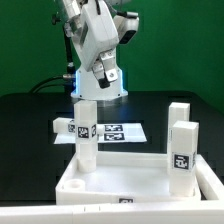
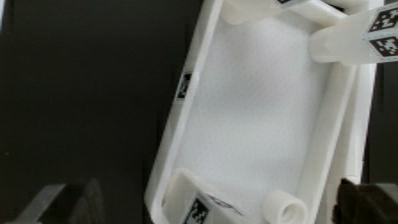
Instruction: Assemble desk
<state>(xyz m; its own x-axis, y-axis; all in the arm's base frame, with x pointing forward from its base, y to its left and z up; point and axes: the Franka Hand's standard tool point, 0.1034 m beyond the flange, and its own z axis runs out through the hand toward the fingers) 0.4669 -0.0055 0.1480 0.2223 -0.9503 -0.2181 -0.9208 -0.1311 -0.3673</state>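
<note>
**Arm Pose: Raised Behind Tabletop Panel**

While the arm [image 1: 92, 35] is held high and angled downward, its fingers [image 1: 107, 77] hang behind the tabletop panel [image 1: 130, 178], spread apart and holding nothing. The panel lies rim-up on the black desk [image 1: 25, 130]. Three legs stand upright in it: one [image 1: 86, 135] at the exterior view's left, two [image 1: 181, 152] at its right. The marker board [image 1: 110, 132] lies behind.

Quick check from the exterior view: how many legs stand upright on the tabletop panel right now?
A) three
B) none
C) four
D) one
A: one leg stands at the exterior view's left, and two legs at its right, all upright on the tabletop panel.
</note>
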